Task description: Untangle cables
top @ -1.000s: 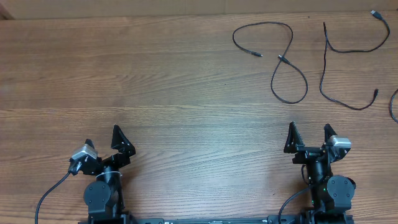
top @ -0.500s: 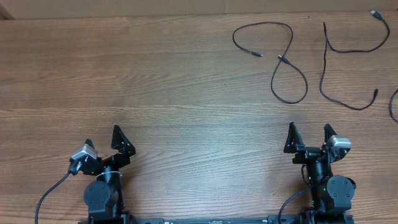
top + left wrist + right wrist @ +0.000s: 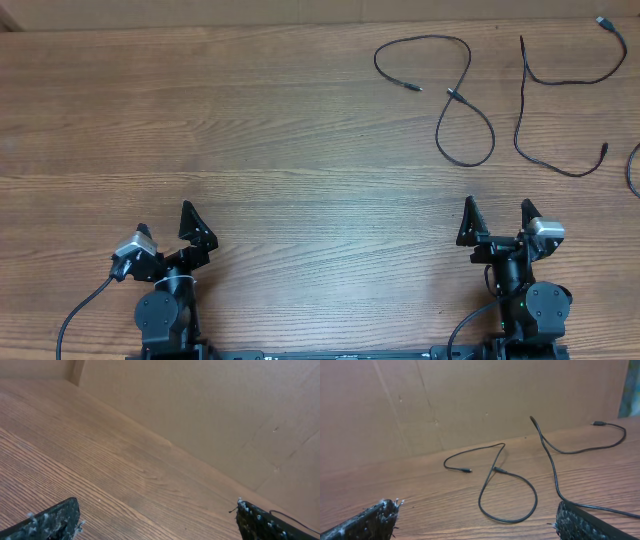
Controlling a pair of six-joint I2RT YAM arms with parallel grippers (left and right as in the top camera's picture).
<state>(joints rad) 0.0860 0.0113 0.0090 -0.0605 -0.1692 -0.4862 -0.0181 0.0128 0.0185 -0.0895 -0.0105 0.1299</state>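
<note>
Hands point forward, gaping empty: left hand (image 3: 163, 218), right hand (image 3: 497, 205), well apart from cables (image 3: 465, 100).

No readable text, labels, brands, numbers or signs in any view, none on the brown wood-grain table (image 3: 300, 150), none on the thin black cables (image 3: 460, 95)

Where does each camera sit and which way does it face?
Overhead: above the table, looking straight down; left gripper and right gripper open at the near edge; looped cable and long cable far right.
Left wrist: low on its arm, facing the cardboard wall; own fingers in bottom corners.
Right wrist: likewise low, facing both cables; own fingers in corners.
Shared: overhead and right wrist show both cables.
</note>
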